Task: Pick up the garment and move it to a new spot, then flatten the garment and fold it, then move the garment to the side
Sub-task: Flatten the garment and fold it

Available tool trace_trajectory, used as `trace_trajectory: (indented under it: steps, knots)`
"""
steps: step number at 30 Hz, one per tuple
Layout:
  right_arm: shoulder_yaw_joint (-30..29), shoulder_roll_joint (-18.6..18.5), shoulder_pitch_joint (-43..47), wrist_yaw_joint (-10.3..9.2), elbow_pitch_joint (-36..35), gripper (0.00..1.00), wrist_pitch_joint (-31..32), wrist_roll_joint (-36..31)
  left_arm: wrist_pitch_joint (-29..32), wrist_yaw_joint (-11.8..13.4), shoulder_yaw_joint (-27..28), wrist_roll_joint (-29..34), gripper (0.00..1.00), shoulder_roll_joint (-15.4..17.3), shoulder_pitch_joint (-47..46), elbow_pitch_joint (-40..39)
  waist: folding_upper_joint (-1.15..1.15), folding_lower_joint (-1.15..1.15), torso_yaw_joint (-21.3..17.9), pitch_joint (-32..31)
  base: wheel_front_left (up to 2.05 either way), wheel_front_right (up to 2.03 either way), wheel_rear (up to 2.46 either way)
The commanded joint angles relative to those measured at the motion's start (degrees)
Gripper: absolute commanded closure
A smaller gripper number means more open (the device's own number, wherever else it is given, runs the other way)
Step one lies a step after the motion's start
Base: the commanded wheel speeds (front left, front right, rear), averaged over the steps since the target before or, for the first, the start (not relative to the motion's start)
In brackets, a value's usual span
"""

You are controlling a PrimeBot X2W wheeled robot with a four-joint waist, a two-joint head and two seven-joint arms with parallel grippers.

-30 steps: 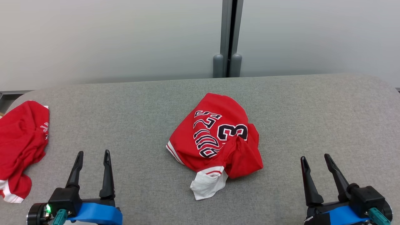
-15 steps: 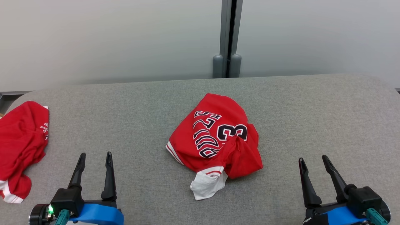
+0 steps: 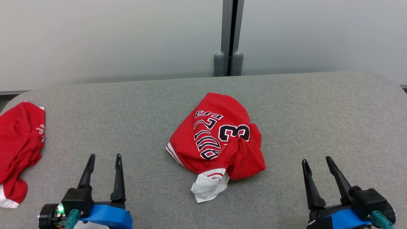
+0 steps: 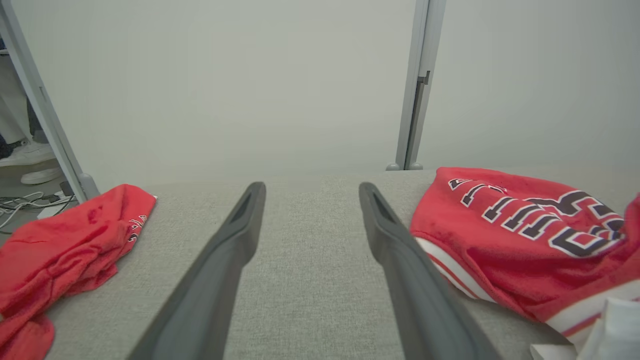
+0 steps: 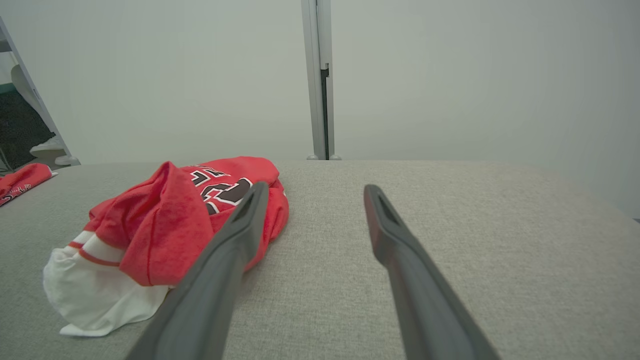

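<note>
The garment (image 3: 216,143) is a crumpled red jersey with black-and-white lettering, a "3" and a white flap at its near edge, lying mid-table. It also appears at the right of the left wrist view (image 4: 515,235) and at the left of the right wrist view (image 5: 165,225). My left gripper (image 3: 105,156) stands open near the table's front left, apart from the garment, with nothing between its fingers (image 4: 311,186). My right gripper (image 3: 316,159) stands open at the front right, also empty (image 5: 315,186).
A second red garment (image 3: 19,143) lies bunched at the table's left edge (image 4: 65,245). The grey fabric table (image 3: 318,111) ends at a pale partition wall with a grey post (image 3: 229,38). Cables lie on the floor beyond the left edge (image 4: 25,205).
The head view has shifted slightly. My left gripper has eased a little to the right, toward the garment. The right gripper and both garments have stayed put.
</note>
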Motion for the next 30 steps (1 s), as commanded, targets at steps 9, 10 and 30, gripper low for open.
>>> trace_trajectory:
  steps: [9,10,30]
  knots:
    - [0.9,0.0,-2.1,0.11,-0.1,0.0,-0.2,0.3,-0.3,-1.2,-12.9,-0.1,0.0,-0.5,-7.0,7.7,0.0,0.0,-2.7,2.1,0.0,0.0,0.0]
    - [0.8,0.0,-2.2,0.11,-0.1,0.0,-0.2,0.3,-0.3,-1.2,-14.7,-0.4,0.0,-0.6,-7.5,8.4,0.0,0.0,-3.0,2.4,0.0,0.0,0.0]
    - [0.5,0.0,-4.5,0.11,-0.8,0.0,-0.2,0.6,0.0,-0.6,-36.0,-4.4,0.0,1.8,-15.5,29.3,0.0,0.0,-8.7,7.8,0.0,0.0,0.0]
